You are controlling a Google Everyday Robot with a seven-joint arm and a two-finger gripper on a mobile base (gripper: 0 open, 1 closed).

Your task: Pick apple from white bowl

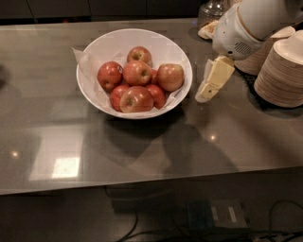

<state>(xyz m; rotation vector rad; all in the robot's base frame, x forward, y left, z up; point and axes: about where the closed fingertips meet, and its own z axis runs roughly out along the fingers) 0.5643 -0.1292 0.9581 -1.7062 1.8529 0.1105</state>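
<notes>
The white bowl (92,56) stands on the grey counter, left of centre, lined with crinkled white paper and holding several apples. The apple (170,77), lighter and more orange than the others, lies at the bowl's right side. Darker red apples (110,74) lie beside and in front of it. My gripper (210,84) hangs above the counter just right of the bowl's rim, pointing down and left. Its cream fingers (218,75) stand wide apart and hold nothing. It touches neither the bowl nor an apple.
Stacks of tan disposable bowls (283,71) stand at the right edge, behind and beside my arm (246,28). A glass jar (212,10) stands at the back right. The counter's front edge (142,186) runs across the lower part, with cables below.
</notes>
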